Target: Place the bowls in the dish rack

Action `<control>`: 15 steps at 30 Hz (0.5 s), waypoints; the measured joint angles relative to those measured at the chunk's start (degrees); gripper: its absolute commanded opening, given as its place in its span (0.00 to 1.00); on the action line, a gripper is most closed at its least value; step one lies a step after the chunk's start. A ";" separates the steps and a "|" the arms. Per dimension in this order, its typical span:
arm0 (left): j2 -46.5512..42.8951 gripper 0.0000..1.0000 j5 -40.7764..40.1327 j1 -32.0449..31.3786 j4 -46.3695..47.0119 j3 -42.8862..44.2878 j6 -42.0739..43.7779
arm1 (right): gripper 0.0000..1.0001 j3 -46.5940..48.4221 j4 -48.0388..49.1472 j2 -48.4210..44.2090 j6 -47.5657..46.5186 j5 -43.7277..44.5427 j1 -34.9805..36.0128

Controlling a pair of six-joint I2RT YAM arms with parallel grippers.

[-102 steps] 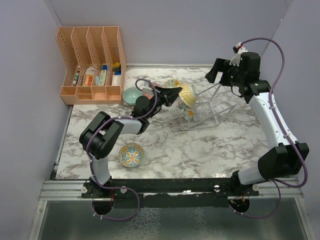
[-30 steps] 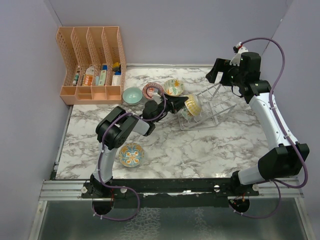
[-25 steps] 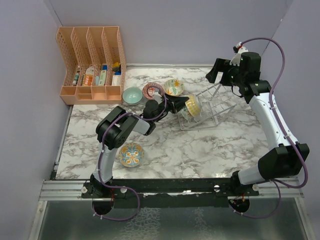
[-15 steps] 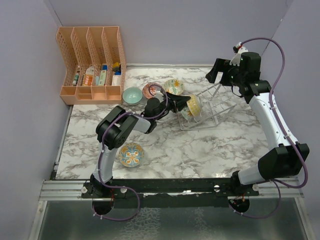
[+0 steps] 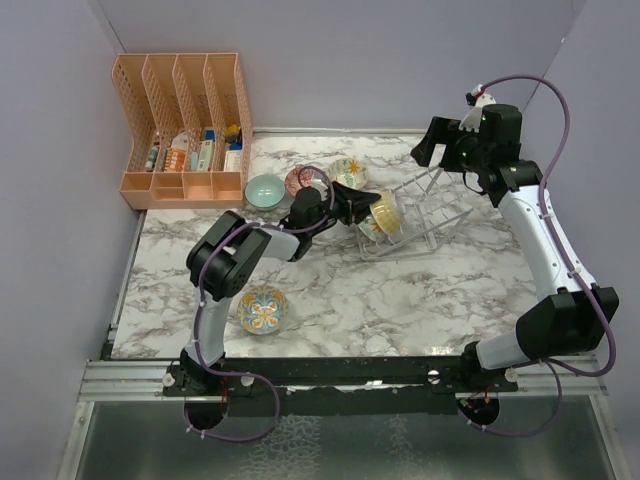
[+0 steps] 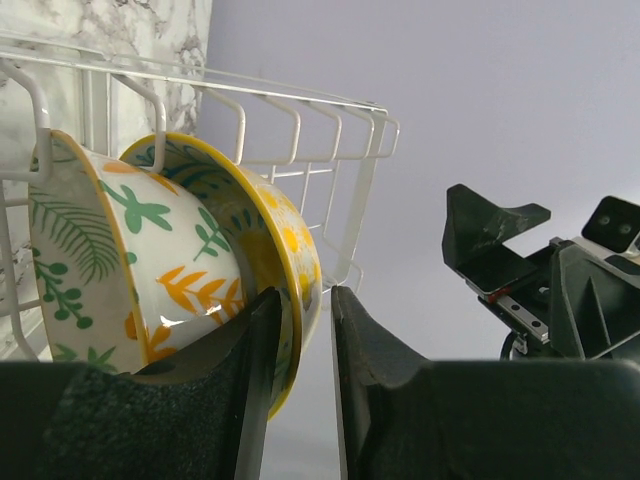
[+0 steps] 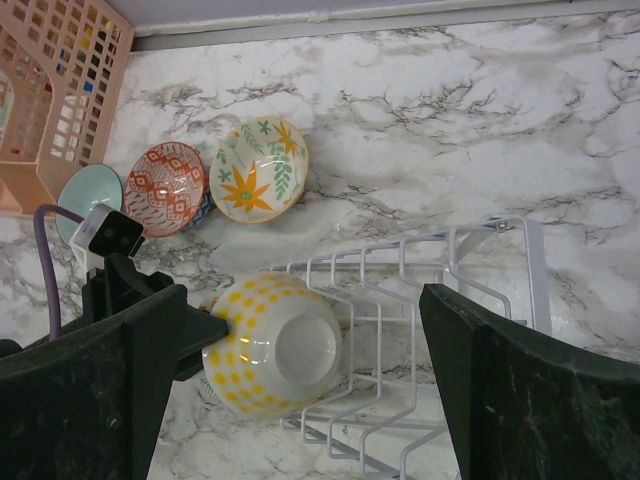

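My left gripper (image 5: 362, 205) is opening at the rim of a yellow-dotted bowl (image 5: 385, 212), one finger inside and one outside. The bowl stands on edge at the near left end of the wire dish rack (image 5: 430, 215). In the left wrist view the dotted bowl (image 6: 285, 240) sits against a leaf-patterned bowl (image 6: 110, 250) that stands in the rack (image 6: 330, 110). In the right wrist view the dotted bowl (image 7: 275, 345) leans in the rack (image 7: 450, 300). My right gripper (image 5: 437, 145) is open and empty, high over the rack's far end.
On the table left of the rack lie a pale teal bowl (image 5: 264, 189), a red-patterned bowl (image 5: 300, 180) and a floral bowl (image 5: 348, 172). Another floral bowl (image 5: 263, 310) sits near the front left. An orange slotted organizer (image 5: 185, 125) stands at the back left.
My left arm has carried the yellow-dotted bowl rightward and lowered it into the rack's left end, against the leaf-patterned bowl. The right arm has not moved.
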 measured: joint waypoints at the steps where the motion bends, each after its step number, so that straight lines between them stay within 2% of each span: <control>1: -0.35 0.31 0.20 0.15 -0.83 0.07 0.37 | 0.99 0.00 0.00 0.00 0.00 0.00 0.00; 6: -1.53 0.36 1.55 0.70 -5.05 1.07 2.62 | 0.99 0.00 0.00 0.00 0.00 -0.02 0.00; 15: -3.34 0.36 3.61 1.75 -13.99 4.24 7.87 | 0.99 0.00 0.00 0.00 0.00 -0.20 0.00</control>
